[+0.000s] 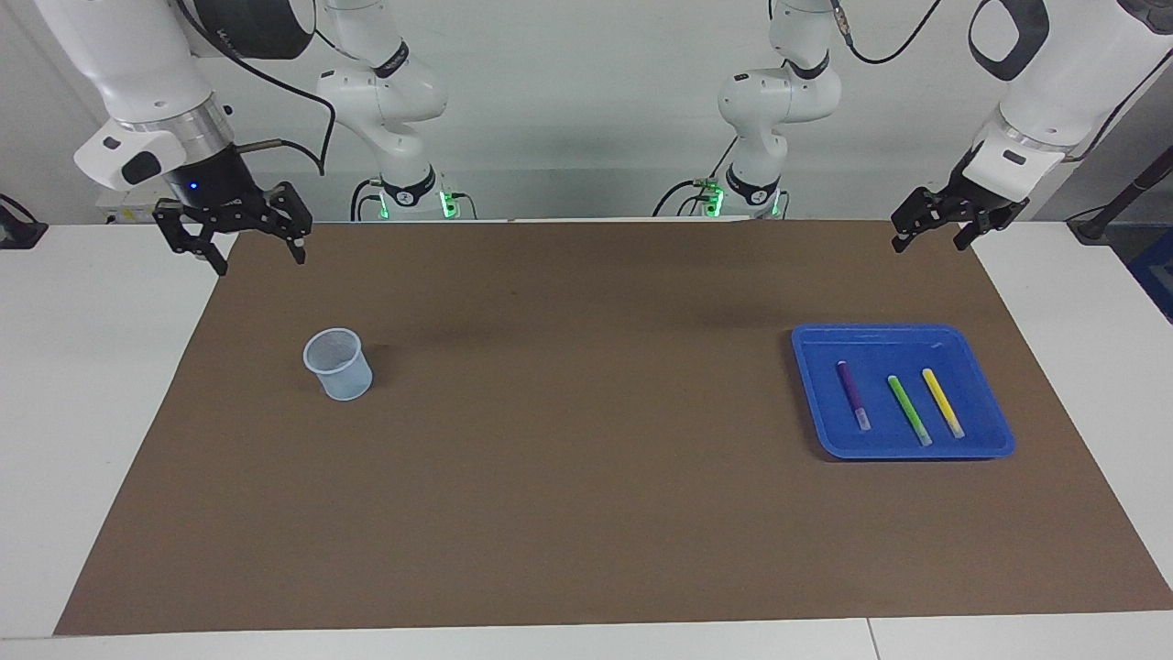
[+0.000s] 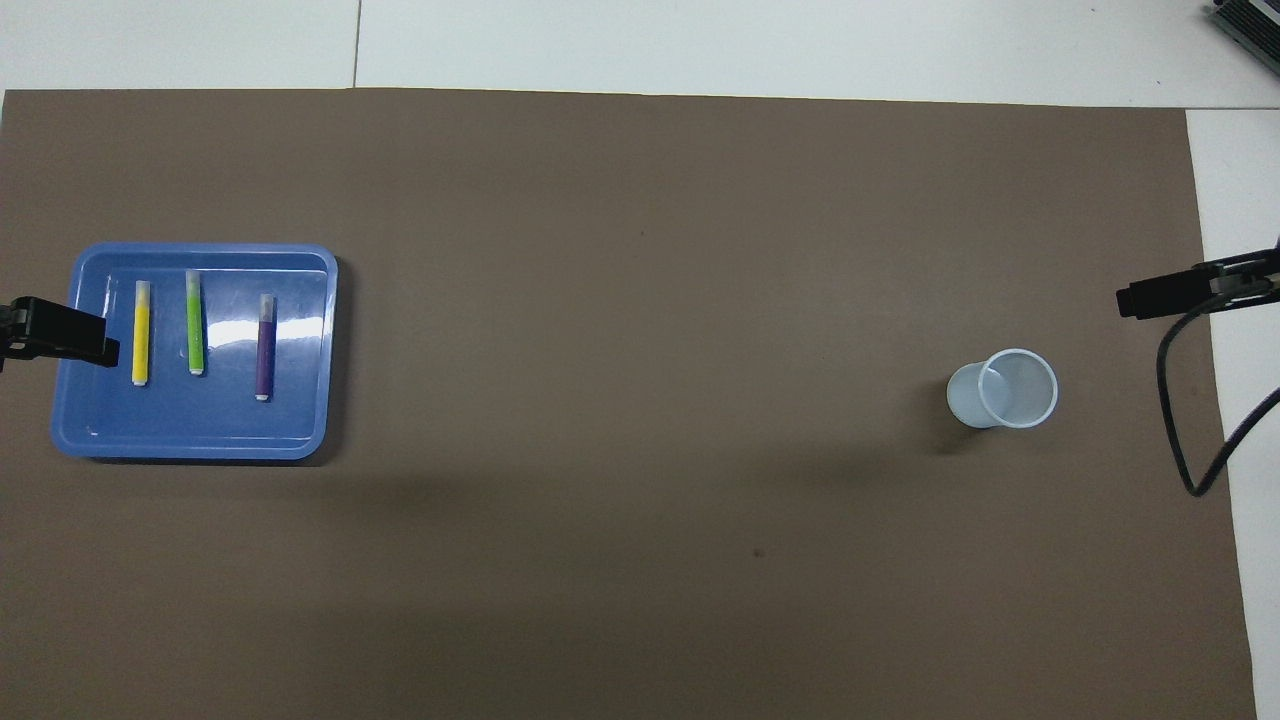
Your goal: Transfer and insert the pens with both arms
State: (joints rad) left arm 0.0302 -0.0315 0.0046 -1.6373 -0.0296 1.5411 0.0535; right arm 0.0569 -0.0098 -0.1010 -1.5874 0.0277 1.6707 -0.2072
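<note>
Three slim pens [image 1: 903, 403] (matte), glossy rectangular tray [image 1: 994, 435]

Mat: brown sheet [image 1: 586, 458] [image 2: 640, 300] covering most of the white table [image 1: 92, 367] [image 2: 800, 50].
Tray: blue, shallow, rectangular [image 1: 985, 449] [image 2: 190, 440], on the mat toward the left arm's end.
Cup: pale translucent, upright [image 1: 339, 367] [image 2: 1003, 390], on the mat toward the right arm's end.

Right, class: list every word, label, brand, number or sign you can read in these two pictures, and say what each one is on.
None can be read.
Dark lettering on the right arm's black upper joint panel: too blurred to read.
The three slim marker pens, the blue plastic tray, the pale translucent cup and the brown table mat: no print visible.
</note>
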